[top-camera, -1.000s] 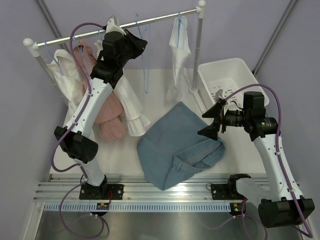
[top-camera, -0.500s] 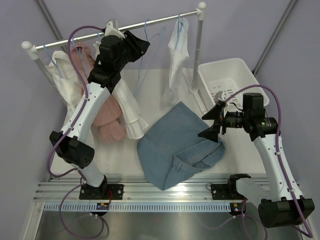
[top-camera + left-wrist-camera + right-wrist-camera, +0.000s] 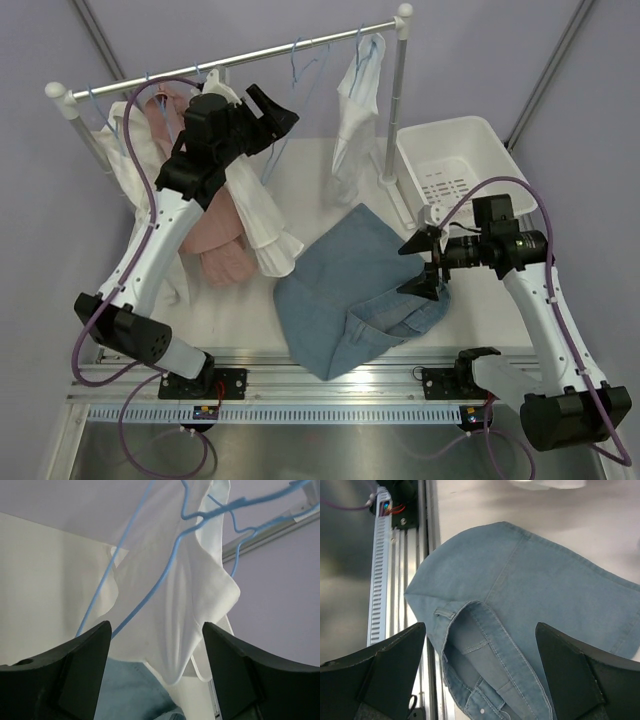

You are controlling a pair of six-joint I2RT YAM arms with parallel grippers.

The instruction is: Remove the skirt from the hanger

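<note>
The blue denim skirt [image 3: 350, 295] lies crumpled flat on the white table, off any hanger; its waistband and button show in the right wrist view [image 3: 545, 595]. A bare blue hanger [image 3: 298, 95] hangs tilted on the rack rail, and in the left wrist view the hanger [image 3: 165, 575] sits just ahead of my fingers. My left gripper [image 3: 272, 115] is open beside that hanger, holding nothing [image 3: 155, 630]. My right gripper [image 3: 420, 265] hovers open over the skirt's right edge, its jaws apart above the waistband [image 3: 480, 630].
A white basket [image 3: 455, 160] stands at the back right beside the rack's post [image 3: 395, 100]. A white garment [image 3: 355, 110] hangs near the post; pink [image 3: 215, 235] and white clothes [image 3: 260, 215] hang at the left. A metal rail [image 3: 300, 385] runs along the near edge.
My left gripper has opened and let go of the blue hanger, drawing back and down from the rail. The hanger has swung. My right gripper sank slightly toward the skirt.
</note>
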